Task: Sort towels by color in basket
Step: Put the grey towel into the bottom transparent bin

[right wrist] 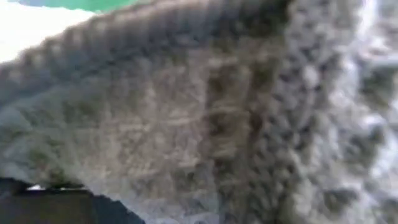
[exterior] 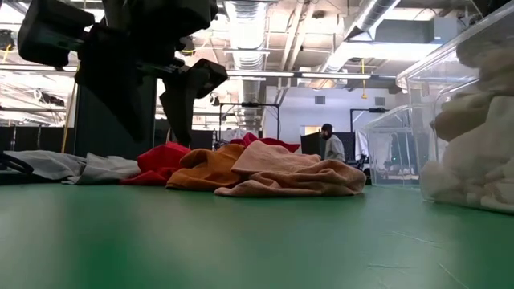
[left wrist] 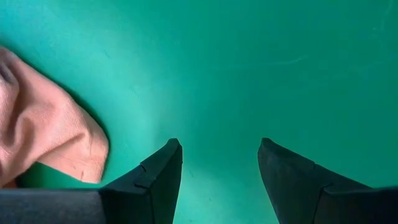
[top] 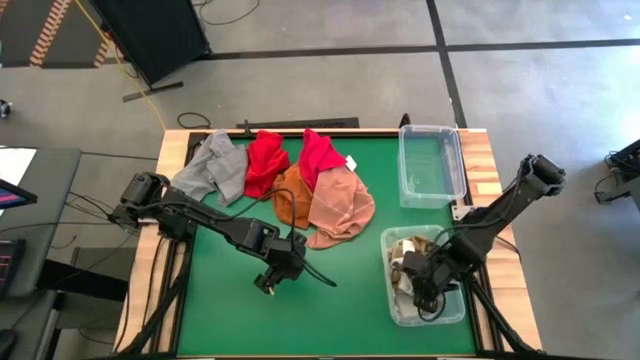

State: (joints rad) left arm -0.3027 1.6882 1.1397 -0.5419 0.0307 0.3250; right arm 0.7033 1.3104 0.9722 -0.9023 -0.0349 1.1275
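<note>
Deposit step: right end effector point(top: 418, 283) down in lower-right bin point(top: 455, 310) among pale towels point(top: 405, 255); fingers' state unclear. Left end effector point(top: 270, 283) apart, mid-counter. Next: pile point(top: 300, 180) upper-centre.

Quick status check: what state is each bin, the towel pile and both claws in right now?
Far bin: empty.
Near bin: holds pale towels.
Towel pile: loose heap on the mat, unsorted.
Left claw: open, empty, over bare mat.
Right claw: down inside near bin, against knit cloth.
</note>
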